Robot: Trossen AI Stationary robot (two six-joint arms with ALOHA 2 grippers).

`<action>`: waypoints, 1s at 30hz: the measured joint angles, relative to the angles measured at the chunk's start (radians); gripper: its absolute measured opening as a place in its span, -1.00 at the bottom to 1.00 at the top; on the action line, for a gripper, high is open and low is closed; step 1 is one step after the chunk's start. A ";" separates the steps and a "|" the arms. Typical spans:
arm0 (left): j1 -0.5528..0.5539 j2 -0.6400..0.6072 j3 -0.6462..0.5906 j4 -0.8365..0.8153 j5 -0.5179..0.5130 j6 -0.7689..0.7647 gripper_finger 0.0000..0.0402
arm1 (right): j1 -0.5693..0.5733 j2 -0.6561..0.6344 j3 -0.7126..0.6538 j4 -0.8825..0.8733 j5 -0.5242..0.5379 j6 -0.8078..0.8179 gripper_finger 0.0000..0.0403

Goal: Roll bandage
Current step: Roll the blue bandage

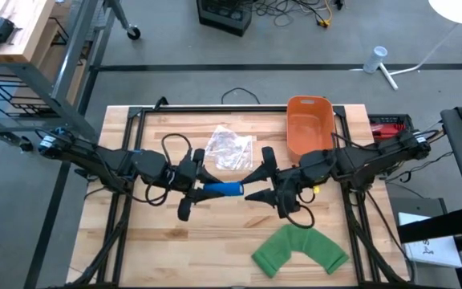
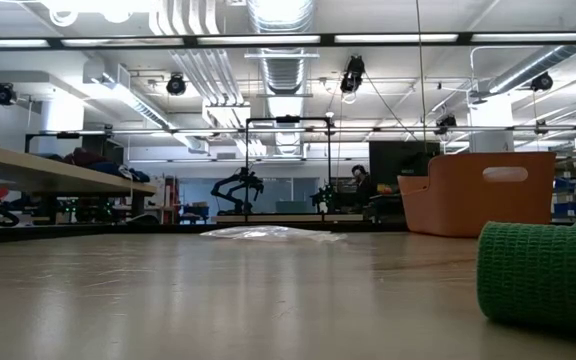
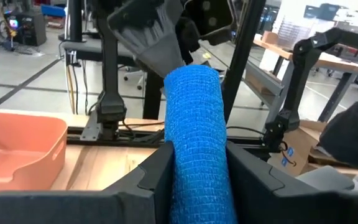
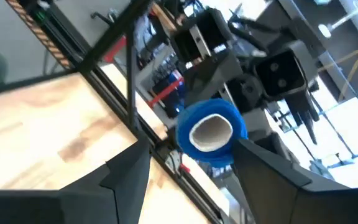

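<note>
A blue bandage roll [image 1: 223,189] with a pale cardboard core [image 4: 211,132] hangs level above the middle of the table, and my left gripper [image 1: 197,189] is shut on it. My right gripper [image 1: 257,178] faces it from the table's right, open, one finger on either side of the roll's free end [image 4: 210,124]; whether a finger touches the roll, I cannot tell. A green bandage [image 1: 299,249] lies bent on the table near the front right, and the low view shows it as a green roll [image 2: 543,270]. My left gripper pinches the blue roll's two sides [image 3: 194,168] between its two fingers [image 3: 157,180], near the roll's left end. The fingers come level from the table's left and lie along the roll. The roll sticks out past them toward my right gripper, clear of the table.
An orange bin [image 1: 307,124] stands at the back right of the table. A clear plastic wrapper [image 1: 229,148] lies at the back middle. Bare wood shows at the front left [image 1: 167,249].
</note>
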 joint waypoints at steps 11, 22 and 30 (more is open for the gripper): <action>0.000 -0.005 0.000 0.002 -0.041 -0.046 -0.41 | 0.044 -0.022 0.000 0.004 0.111 -0.025 0.08; 0.002 0.001 0.000 0.009 -0.099 -0.021 -0.41 | 0.041 0.021 -0.002 0.021 0.117 0.025 -0.06; 0.004 0.025 0.000 0.006 -0.105 0.013 -0.41 | 0.021 0.033 -0.002 0.025 0.161 0.056 -0.26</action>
